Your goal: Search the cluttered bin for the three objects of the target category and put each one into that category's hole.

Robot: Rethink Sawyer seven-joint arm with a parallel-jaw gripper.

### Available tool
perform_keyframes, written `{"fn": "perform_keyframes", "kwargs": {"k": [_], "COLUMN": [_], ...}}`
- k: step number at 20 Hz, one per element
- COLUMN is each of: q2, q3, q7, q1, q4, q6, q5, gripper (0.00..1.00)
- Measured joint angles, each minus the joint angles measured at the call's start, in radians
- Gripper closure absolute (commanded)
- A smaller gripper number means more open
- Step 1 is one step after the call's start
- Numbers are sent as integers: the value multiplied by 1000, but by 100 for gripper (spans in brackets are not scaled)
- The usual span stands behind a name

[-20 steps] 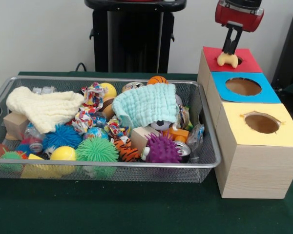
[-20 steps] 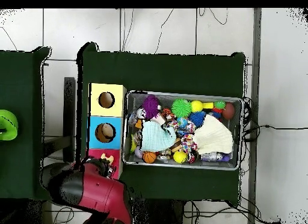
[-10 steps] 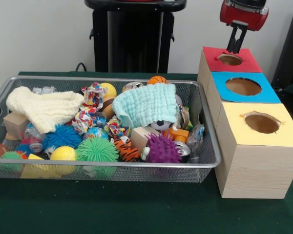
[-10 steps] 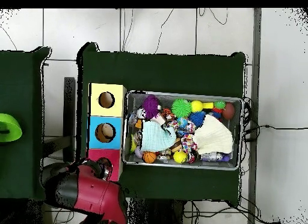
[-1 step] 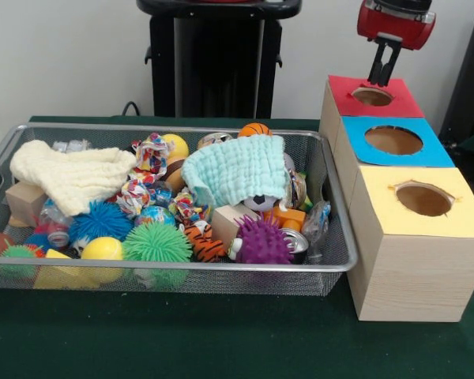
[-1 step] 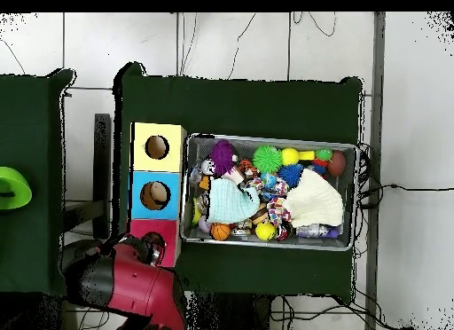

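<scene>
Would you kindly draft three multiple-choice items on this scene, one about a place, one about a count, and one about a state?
1. Where is the gripper?
A. above the red-topped hole
B. above the yellow-topped hole
C. down inside the bin

2. How many holes does the wooden box show on top?
A. one
B. three
C. five

3. What state is the gripper in?
A. holding a purple spiky ball
B. holding the mint cloth
C. empty

Answers:
1. A, since in the front view it hangs just over the red-topped hole, away from the wire bin.
2. B, since the red, blue and yellow panels each have one hole.
3. C, since nothing shows between its jaws, while the purple spiky ball and mint cloth both lie in the bin.
</scene>
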Motion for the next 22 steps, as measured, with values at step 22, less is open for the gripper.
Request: {"fn": "perform_keyframes", "kwargs": {"k": [22], "q2": [0], "q3": [6], "q7": [0], "q1": [-274], "q4": [-116], "q6": [95], "q5": [-191], "gripper": [100]}}
